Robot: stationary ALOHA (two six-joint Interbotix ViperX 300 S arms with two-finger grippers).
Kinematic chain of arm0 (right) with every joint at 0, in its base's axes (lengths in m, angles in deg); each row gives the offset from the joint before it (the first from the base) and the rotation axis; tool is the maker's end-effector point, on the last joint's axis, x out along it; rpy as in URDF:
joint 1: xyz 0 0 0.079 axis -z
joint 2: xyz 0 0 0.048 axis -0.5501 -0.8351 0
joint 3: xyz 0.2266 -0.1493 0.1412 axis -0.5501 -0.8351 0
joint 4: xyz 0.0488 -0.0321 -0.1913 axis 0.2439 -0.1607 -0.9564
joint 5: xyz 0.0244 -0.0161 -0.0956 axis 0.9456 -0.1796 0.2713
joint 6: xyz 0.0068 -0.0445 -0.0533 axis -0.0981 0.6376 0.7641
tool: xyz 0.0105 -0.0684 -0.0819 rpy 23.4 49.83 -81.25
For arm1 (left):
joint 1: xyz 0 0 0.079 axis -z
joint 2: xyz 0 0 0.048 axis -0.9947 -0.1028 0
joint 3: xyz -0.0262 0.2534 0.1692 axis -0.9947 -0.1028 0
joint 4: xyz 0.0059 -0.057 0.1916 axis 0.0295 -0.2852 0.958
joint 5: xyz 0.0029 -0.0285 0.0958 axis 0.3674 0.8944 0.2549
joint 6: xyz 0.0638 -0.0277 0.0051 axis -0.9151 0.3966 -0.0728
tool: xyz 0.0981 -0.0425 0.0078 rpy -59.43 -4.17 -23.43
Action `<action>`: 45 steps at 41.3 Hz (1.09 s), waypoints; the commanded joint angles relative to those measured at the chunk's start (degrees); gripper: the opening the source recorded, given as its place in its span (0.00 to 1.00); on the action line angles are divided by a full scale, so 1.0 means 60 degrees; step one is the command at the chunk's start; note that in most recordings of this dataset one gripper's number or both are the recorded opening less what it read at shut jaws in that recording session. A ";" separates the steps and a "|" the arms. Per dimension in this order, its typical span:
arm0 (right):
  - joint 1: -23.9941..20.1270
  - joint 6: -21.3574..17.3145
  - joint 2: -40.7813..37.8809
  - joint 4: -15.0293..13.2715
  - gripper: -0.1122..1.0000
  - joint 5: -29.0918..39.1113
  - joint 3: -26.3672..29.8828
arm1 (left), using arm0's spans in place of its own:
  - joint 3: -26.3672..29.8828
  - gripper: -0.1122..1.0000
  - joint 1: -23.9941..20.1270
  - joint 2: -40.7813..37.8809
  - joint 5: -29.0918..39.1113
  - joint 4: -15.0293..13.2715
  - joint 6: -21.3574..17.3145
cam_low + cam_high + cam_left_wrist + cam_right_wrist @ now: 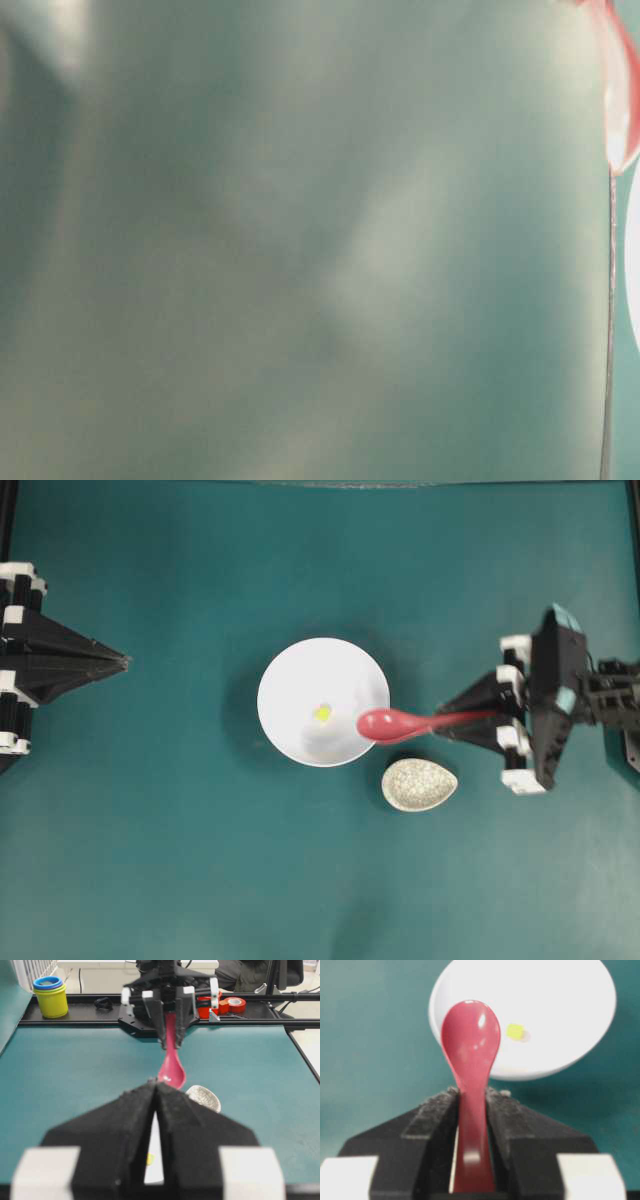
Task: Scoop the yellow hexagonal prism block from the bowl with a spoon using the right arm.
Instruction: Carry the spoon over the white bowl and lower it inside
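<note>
The white bowl (300, 680) sits mid-table with the tiny yellow block (322, 713) lying inside it; both also show in the right wrist view, the bowl (560, 1000) and the block (514, 1031). My right gripper (442, 726), the arm with teal tape, is shut on the handle of the pinkish-red spoon (392, 723). The spoon's scoop (471, 1030) hangs over the bowl's near rim, beside the block and apart from it. My left gripper (126, 661) is shut and empty at the left edge, far from the bowl.
A small speckled beige egg-shaped dish (419, 784) lies just below and right of the bowl, close under the spoon handle. In the left wrist view, a yellow and blue cup stack (49, 996) and red tape rolls (227, 1005) sit beyond the table's far edge.
</note>
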 commanded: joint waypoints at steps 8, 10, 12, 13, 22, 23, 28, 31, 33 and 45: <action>0.1582 0.0205 -0.0117 -0.0293 0.32 0.3208 0.1904 | 0.0190 0.14 -0.0015 -0.0088 -0.0073 0.0029 -0.0015; 0.1831 0.0190 -0.0249 -0.0337 0.32 0.3691 0.2197 | 0.0190 0.14 -0.0015 -0.0088 -0.0059 0.0029 -0.0015; 0.2080 0.0176 -0.0439 -0.0396 0.32 0.4277 0.2534 | 0.0190 0.14 -0.0015 -0.0073 -0.0044 0.0029 -0.0015; 0.2124 0.0176 -0.0513 -0.0410 0.32 0.4468 0.2651 | 0.0190 0.14 -0.0015 -0.0073 -0.0044 0.0029 -0.0015; 0.2402 0.0132 -0.1465 -0.0645 0.32 0.6094 0.3867 | 0.0190 0.14 -0.0015 -0.0073 -0.0029 0.0044 -0.0132; 0.2417 0.0132 -0.1553 -0.0659 0.32 0.6240 0.3970 | 0.0190 0.14 -0.0015 -0.0088 -0.0029 0.0044 -0.0146; 0.2432 0.0103 -0.2080 -0.0747 0.32 0.6899 0.4482 | 0.0190 0.14 -0.0015 -0.0088 -0.0044 0.0044 -0.0146; 0.2432 0.0088 -0.2358 -0.0850 0.32 0.7280 0.4790 | 0.0190 0.14 -0.0015 -0.0073 -0.0044 0.0044 -0.0146; 0.2432 0.0088 -0.2490 -0.0908 0.32 0.7412 0.4951 | 0.0190 0.14 -0.0015 -0.0073 -0.0029 0.0044 -0.0146; 0.2446 0.0073 -0.3018 -0.1055 0.32 0.7661 0.5200 | 0.0176 0.14 -0.0015 -0.0073 -0.0029 0.0044 -0.0146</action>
